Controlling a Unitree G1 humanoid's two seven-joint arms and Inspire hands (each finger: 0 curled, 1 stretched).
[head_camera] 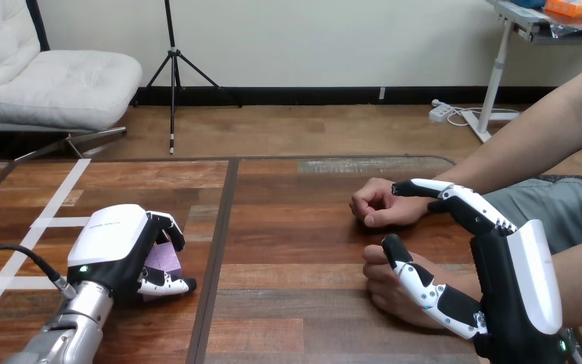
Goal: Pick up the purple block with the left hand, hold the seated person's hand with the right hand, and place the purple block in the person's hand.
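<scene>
Lower left: purple block mostly covered by left hand. Lower right: person's lower hand partly behind right hand, contact unclear.

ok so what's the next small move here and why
Probably lift the left hand a little, to take the block off the table. Its fingers are already curled round the block, which sits low at the table. The right hand is open by the person's near hand, fingers not curled round it, so that hold can follow.
</scene>
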